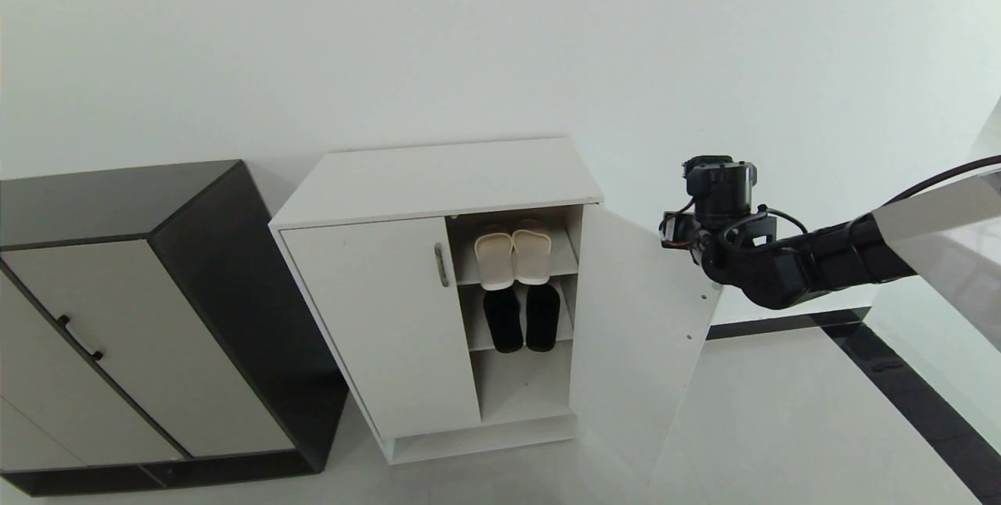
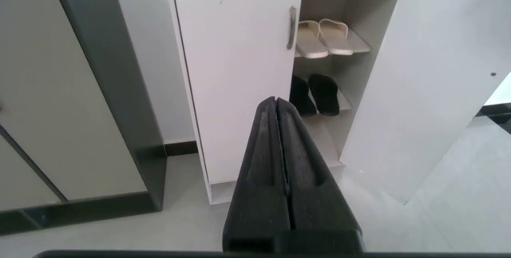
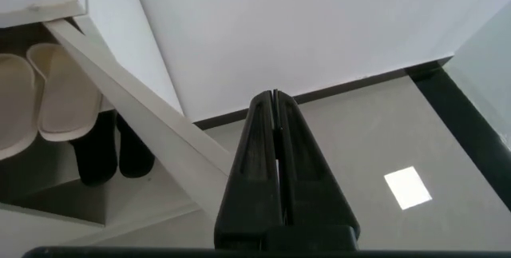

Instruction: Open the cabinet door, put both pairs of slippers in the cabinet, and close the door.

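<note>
1. White laminate two-door cabinet (image 1: 438,180) stands upright on the pale tiled floor (image 1: 782,411) against the wall; its left door (image 1: 383,317), with a vertical metal bar handle (image 1: 442,264), is closed; its right door (image 1: 633,333) is swung wide open toward the robot.
2. Cream foam slippers (image 1: 513,256) lie as a pair side by side on the top shelf of the right compartment; their long axes run front to back, their near ends overhang the shelf's front edge, and their toes appear to point inward.
3. Black slippers (image 1: 522,317) lie as a pair on the shelf just below, parallel to the cream pair, with the same front-to-back axis; their near ends reach the shelf's front edge.
4. Right pincer (image 3: 276,98) has its fingers pressed together with nothing between them; it hangs by the top outer corner of the open door; I cannot tell whether it touches the panel.
5. Left pincer (image 2: 276,102) is likewise clamped together and empty; it is aimed at the closed left door, well apart from it.
6. Dark grey cabinet with pale doors (image 1: 195,270) stands just beside the white one, on the robot's left; a black strip (image 1: 884,364) borders the floor on the right.
</note>
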Controlling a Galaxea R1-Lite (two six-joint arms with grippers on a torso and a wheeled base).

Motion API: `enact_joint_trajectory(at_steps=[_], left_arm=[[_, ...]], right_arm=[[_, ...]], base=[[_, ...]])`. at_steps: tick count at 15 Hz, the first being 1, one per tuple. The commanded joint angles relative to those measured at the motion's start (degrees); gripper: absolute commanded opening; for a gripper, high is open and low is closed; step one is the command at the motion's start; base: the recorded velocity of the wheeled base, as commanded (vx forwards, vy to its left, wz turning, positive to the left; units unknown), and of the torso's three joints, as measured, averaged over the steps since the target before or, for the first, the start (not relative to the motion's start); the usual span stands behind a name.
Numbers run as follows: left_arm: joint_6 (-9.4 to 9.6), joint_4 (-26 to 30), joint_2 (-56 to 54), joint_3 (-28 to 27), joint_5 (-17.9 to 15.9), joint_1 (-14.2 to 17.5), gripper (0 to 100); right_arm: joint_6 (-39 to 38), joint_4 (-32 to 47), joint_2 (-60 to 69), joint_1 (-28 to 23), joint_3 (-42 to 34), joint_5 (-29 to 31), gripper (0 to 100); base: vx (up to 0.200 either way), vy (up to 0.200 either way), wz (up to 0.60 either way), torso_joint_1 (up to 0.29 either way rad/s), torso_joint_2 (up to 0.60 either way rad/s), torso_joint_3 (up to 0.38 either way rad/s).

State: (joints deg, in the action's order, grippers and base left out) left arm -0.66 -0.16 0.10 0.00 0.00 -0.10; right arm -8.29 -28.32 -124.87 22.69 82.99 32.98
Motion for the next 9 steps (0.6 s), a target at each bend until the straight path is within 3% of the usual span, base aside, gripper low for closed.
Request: enact_joint_trajectory(at_steps=[1,9], left_arm=[[-0.04,-0.02,0.08,0.00,0.00,0.01,0],[-0.13,-0.02,0.08,0.00,0.09,0.01,0]], right_arm=[[0.03,0.02,-0.82,-0.01,0.06,-0.02,0],[-0.59,2.83,-1.08,-0.01,-0.11,-0.02,0]], base=[[0.000,0.000,0.00,0.000,0.00,0.000],[0.000,0.000,0.00,0.000,0.00,0.000]])
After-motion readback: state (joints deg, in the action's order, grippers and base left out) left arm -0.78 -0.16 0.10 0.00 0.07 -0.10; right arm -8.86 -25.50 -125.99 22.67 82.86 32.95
